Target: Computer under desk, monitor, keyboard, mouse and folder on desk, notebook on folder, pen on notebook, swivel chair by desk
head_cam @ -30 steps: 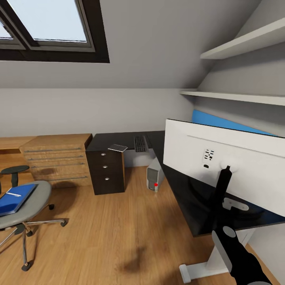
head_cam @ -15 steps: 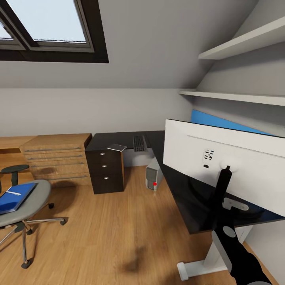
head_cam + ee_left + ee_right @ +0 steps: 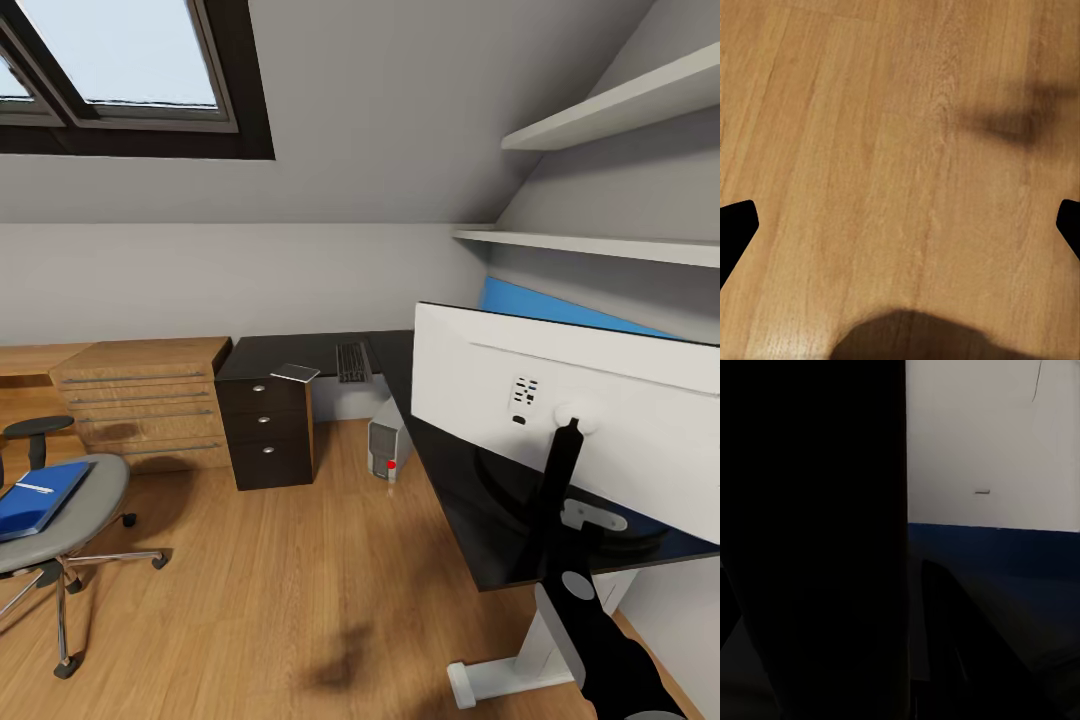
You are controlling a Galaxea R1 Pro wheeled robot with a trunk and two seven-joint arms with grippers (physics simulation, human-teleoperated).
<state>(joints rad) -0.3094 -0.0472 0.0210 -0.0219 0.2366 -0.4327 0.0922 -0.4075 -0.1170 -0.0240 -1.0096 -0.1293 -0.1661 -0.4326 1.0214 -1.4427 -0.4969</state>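
My right arm (image 3: 610, 650) reaches up at the monitor (image 3: 560, 410) stem.
Grip there: cannot tell. Left gripper (image 3: 900, 225) spread over floor (image 3: 870, 150); folder (image 3: 35, 497) on chair (image 3: 60, 520).

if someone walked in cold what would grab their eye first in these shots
Probably the monitor, its wide white back looming large at the right of the head view, standing on the black desk. Next the bright blue folder lying on the swivel chair at the far left, a thin white pen on top. The big skylight overhead also stands out.
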